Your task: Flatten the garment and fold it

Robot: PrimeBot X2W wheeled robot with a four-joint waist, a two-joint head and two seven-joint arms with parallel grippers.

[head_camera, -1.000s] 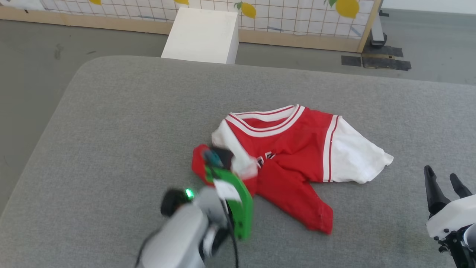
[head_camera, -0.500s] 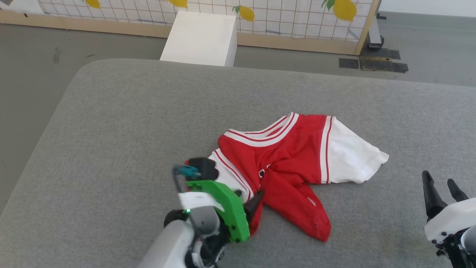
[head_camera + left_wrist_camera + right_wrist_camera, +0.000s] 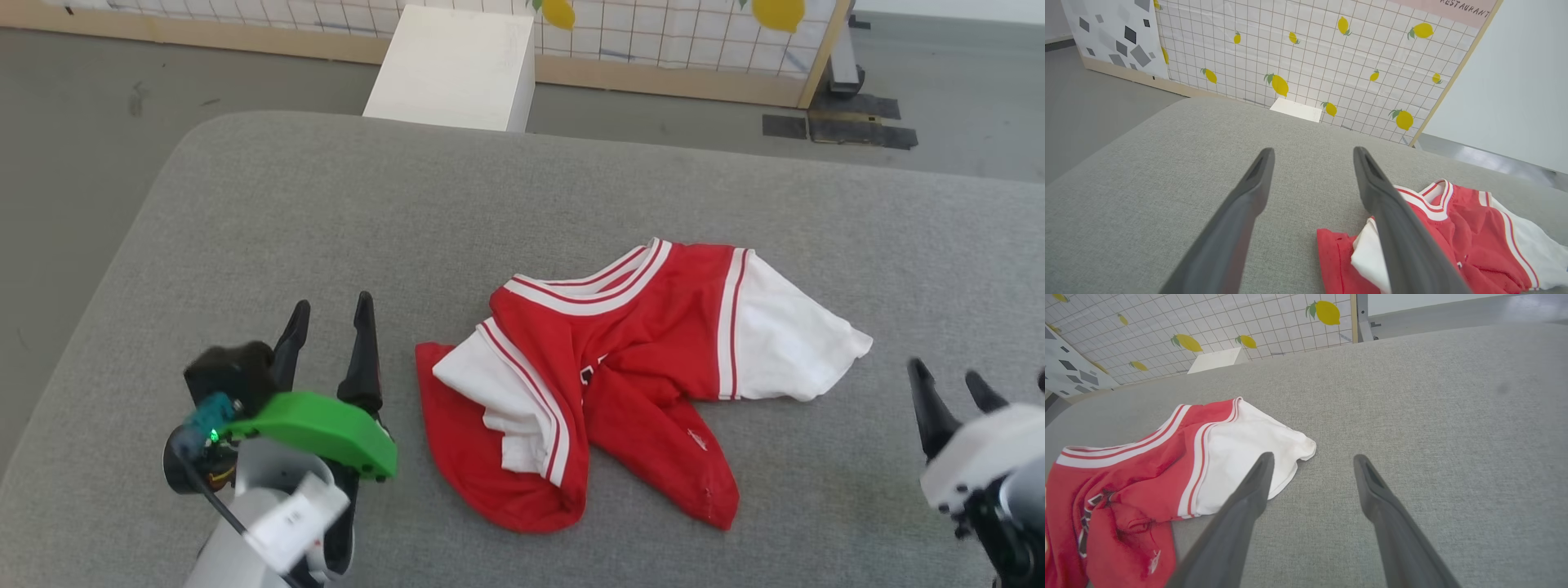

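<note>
**Left gripper** (image 3: 332,300): two dark fingers spread wide apart with nothing between them. The tips point away from the robot over bare cushion (image 3: 408,212). A green bracket (image 3: 318,425) sits on the wrist behind the fingers.

**Right gripper** (image 3: 943,369): fingers likewise parted and empty, tips pointing away from the robot. Bare grey cloth lies under them and to their right.

**Garment** (image 3: 620,359): lies crumpled on the cushion between the two grippers, held by neither.
- Position: just to the right of the left gripper. In the head view a strip of grey shows between that gripper's right finger and the nearest red fold.
- Near side: one white sleeve (image 3: 498,400) lies bunched on top of that red fold, on the side facing the left gripper.
- Far side: the other white sleeve (image 3: 784,343) lies spread out flat. Its hem is just left of and ahead of the right gripper's left finger, and stands apart from it in the head view.
- Neck: the striped neck opening points away from both grippers.
- Lettering: the black print is mostly lost in the creases at the middle.
- Lower body: the red cloth is twisted, with one flap trailing toward the robot.

**Box** (image 3: 453,69): white, on the floor (image 3: 82,122) past the cushion's far edge, ahead of the left gripper and slightly to its right.

**Panel** (image 3: 653,33): white grid pattern with lemons and a wooden frame, standing behind the box.

**Tape patches** (image 3: 841,131): black, on the floor far ahead of the right gripper.
</note>
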